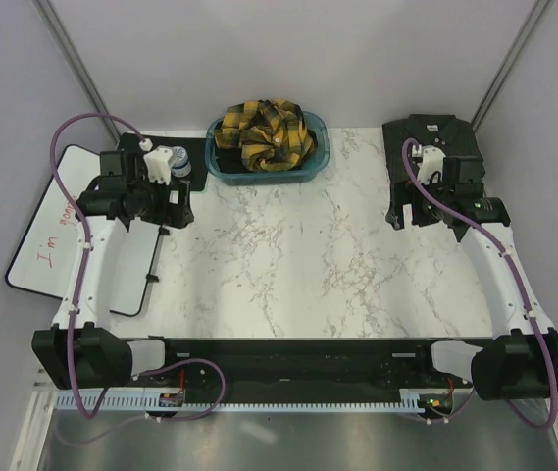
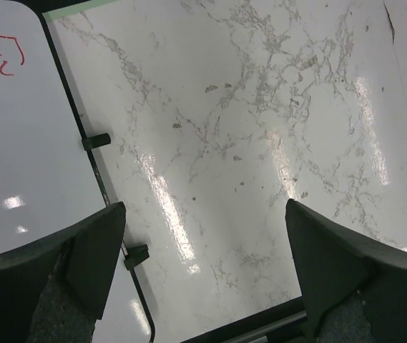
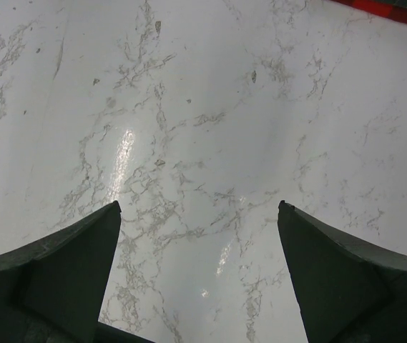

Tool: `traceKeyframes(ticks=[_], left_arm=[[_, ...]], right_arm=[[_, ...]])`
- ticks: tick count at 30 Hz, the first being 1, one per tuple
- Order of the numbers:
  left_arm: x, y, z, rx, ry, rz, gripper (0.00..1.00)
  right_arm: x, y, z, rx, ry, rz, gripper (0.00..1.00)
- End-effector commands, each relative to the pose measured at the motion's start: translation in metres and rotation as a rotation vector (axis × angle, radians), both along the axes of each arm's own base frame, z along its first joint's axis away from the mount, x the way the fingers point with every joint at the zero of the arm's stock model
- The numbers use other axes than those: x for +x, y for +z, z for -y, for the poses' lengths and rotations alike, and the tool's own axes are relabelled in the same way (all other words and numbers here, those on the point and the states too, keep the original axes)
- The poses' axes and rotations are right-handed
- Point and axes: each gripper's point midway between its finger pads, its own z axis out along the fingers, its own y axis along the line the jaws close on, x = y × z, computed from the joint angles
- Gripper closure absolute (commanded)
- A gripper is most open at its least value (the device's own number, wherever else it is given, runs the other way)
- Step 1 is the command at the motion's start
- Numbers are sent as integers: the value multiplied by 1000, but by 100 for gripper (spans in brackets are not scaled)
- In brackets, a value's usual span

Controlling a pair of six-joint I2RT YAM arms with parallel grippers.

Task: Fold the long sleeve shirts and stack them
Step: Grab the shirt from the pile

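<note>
Plaid shirt (image 1: 264, 132), yellow and black, lies crumpled in a heap at the middle of the bench's far edge. It has no clear long axis, and no collar or sleeve direction can be made out. A dark shirt (image 1: 442, 132) lies flat as a folded packet in the far right corner, roughly square, its near part hidden under the right arm. Its collar points toward the far edge.

A teal plastic basket (image 1: 269, 177) holds the plaid shirt alone, the fabric mounded above its rim.

Both arms are bolted at the near edge of the marble-patterned bench (image 1: 308, 275) and reach toward the far edge, each along its own side. The left arm bends over a whiteboard (image 1: 63, 226) with red handwriting that lies at the left edge. The left gripper (image 2: 204, 207) points down with its fingers spread wide and nothing between them, above the board's right rim and the marble beside it. The right gripper (image 3: 199, 205) hangs just on the near side of the dark shirt, also pointing down, fingers wide apart over marble, holding nothing.
</note>
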Motion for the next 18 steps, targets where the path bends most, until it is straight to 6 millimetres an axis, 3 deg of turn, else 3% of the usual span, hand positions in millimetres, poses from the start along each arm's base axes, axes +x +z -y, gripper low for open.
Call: traceKeyframes(ticks=[1, 5, 11, 14, 15, 16, 17, 18], left_arm=[[16, 25, -4, 8, 22, 59, 0], [35, 34, 0, -2, -1, 74, 0], [77, 70, 15, -35, -24, 162, 0], [119, 87, 47, -42, -49, 220, 0], [136, 116, 55, -57, -39, 296, 0], [160, 96, 63, -52, -41, 261, 0], [171, 99, 79, -60, -61, 275, 0], [188, 121, 90, -83, -60, 340, 0]], right_arm=[[5, 17, -3, 32, 3, 32, 2], [6, 17, -4, 39, 6, 31, 2], [6, 13, -5, 43, 10, 18, 2], [7, 7, -6, 48, 15, 1, 2], [8, 3, -7, 48, 17, -12, 2], [9, 2, -6, 46, 15, -16, 2], [9, 1, -6, 46, 15, -20, 2], [10, -1, -5, 42, 13, -25, 2]])
